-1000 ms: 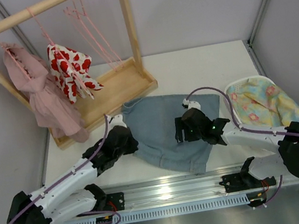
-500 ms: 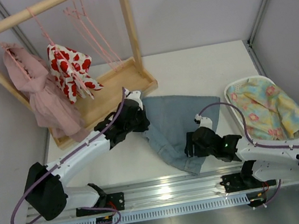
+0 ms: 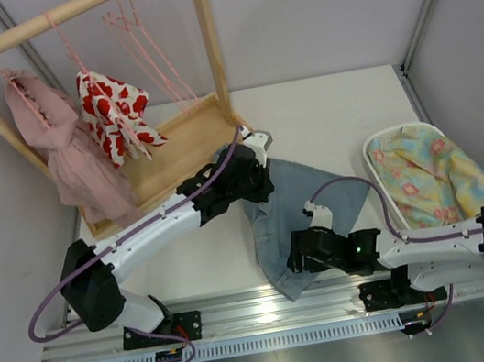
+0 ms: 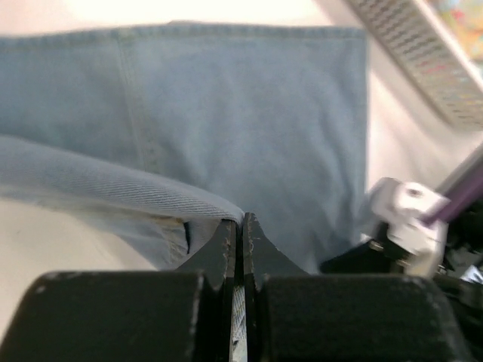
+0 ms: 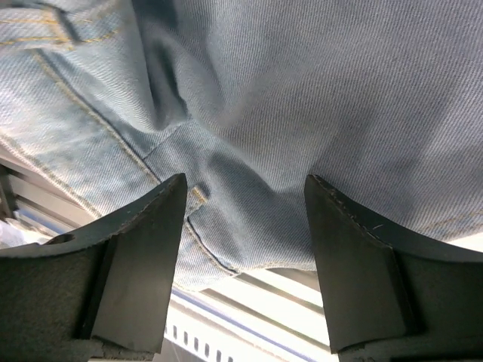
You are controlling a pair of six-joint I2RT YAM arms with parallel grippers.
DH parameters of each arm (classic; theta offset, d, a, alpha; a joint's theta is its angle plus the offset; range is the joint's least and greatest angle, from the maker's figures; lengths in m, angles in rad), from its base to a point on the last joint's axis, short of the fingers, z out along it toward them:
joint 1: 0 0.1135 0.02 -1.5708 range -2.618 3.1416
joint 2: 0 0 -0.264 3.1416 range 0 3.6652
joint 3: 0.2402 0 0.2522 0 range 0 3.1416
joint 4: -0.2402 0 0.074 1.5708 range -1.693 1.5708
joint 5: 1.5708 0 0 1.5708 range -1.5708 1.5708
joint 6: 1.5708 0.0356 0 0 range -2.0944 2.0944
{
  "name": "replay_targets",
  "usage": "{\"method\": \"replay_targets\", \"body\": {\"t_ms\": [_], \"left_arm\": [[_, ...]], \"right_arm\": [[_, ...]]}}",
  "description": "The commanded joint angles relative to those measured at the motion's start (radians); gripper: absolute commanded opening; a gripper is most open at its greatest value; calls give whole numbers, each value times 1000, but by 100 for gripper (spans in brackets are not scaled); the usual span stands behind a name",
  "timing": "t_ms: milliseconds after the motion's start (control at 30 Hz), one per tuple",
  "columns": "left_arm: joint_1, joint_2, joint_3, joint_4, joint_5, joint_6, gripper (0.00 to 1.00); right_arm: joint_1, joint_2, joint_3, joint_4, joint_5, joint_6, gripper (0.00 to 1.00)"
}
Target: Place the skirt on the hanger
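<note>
The light blue denim skirt [image 3: 294, 205] lies spread broad on the white table with its left side lifted, its near end hanging over the front edge. My left gripper [image 3: 256, 167] is shut on the skirt's left edge; in the left wrist view the fingers [image 4: 241, 230] pinch a fold of denim [image 4: 113, 188]. My right gripper [image 3: 299, 255] is open, low over the skirt's near part; the right wrist view shows denim [image 5: 302, 98] between its spread fingers [image 5: 143, 241]. Empty pink wire hangers [image 3: 144, 39] hang on the wooden rack.
The wooden clothes rack [image 3: 57, 17] stands at the back left with a pink ruffled dress [image 3: 65, 150] and a white garment with red hearts [image 3: 115, 114]. A white basket [image 3: 380, 144] holding a floral cloth sits at the right. A metal rail [image 3: 273, 310] runs along the front edge.
My left gripper has dragged the skirt's edge to the right and toward the back, lifting the skirt's left side. My right gripper has moved nearer the front edge, over the skirt's near end.
</note>
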Motion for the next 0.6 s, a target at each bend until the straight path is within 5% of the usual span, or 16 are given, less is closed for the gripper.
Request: {"method": "replay_targets", "body": {"t_ms": [0, 167, 333, 433, 467, 567], "left_arm": [[15, 32, 59, -62, -130, -27, 0], [76, 41, -40, -64, -215, -170, 0], [84, 11, -114, -56, -319, -276, 1], [95, -37, -146, -85, -379, -316, 25], [96, -55, -154, -92, -396, -323, 61], [103, -139, -207, -110, -424, -325, 94]], "right_arm": [[11, -56, 86, -203, 62, -3, 70], [8, -223, 201, -344, 150, -108, 75], [6, -267, 209, -303, 108, -207, 76], [34, -236, 188, -254, 51, -238, 77], [49, -224, 179, -225, 49, -255, 77], [154, -172, 145, -168, 87, -305, 80]]}}
